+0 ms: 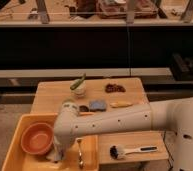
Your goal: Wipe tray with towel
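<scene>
The yellow tray sits at the front left, over the wooden table's corner. An orange bowl stands in its left half. My white arm reaches in from the right and bends down into the tray. The gripper is low over the tray floor, just right of the bowl. A small pale patch at the gripper's tip looks like the towel, mostly hidden by the gripper. A metal utensil lies in the tray just right of the gripper.
On the wooden table: a cup with a green item, a dark cluster, a blue-grey pad, a yellow item and a dish brush at the front right. A dark railing and a ledge lie behind.
</scene>
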